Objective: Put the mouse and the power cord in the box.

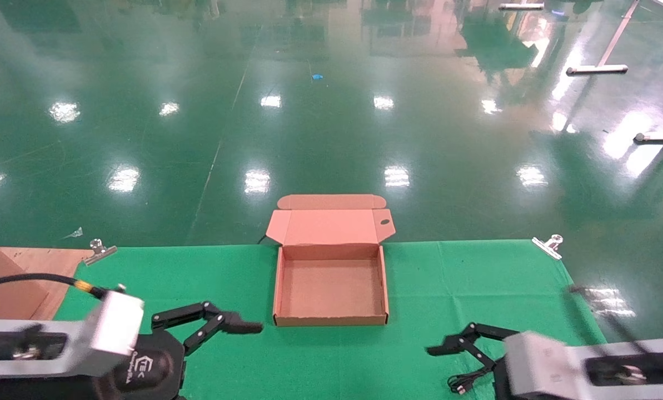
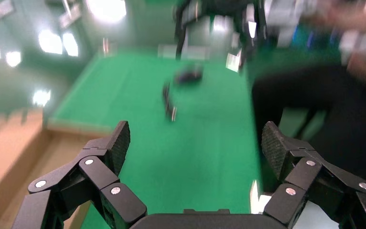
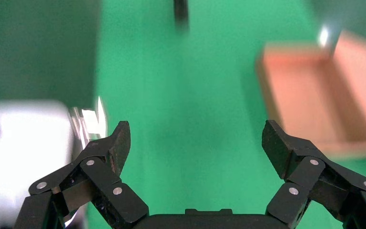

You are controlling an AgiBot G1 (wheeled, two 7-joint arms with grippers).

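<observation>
Head view, box: the box (image 1: 331,289), shallow brown cardboard, sat open at the middle of the far edge of the green cloth (image 1: 431,333), its hinged lid folded back past the cloth's edge; nothing showed inside it.
Head view, left gripper: the left gripper (image 1: 237,325) was raised well above the cloth at the near left, just beside the box's near left corner, not touching it, holding nothing.
Head view, right gripper: the right gripper (image 1: 448,347) was raised well above the cloth at the near right, well apart from the box, holding nothing.
Head view, power cord: a thin black cord with a small plug end (image 1: 463,383) lay on the cloth just below the right gripper; most of it was hidden by the arm.
Head view, other things: two metal clips (image 1: 99,251) held the cloth's far corners; a bigger brown carton (image 1: 0,283) stood at the far left.
Left wrist view: the left gripper (image 2: 193,143) had its jaws spread wide over bare cloth; a small dark shape (image 2: 189,75) lay farther off, too blurred to name.
Right wrist view: the right gripper (image 3: 195,143) had its jaws spread wide over cloth, with the open box (image 3: 314,109) off to one side.
Mouse: could not be told for certain in any view.
</observation>
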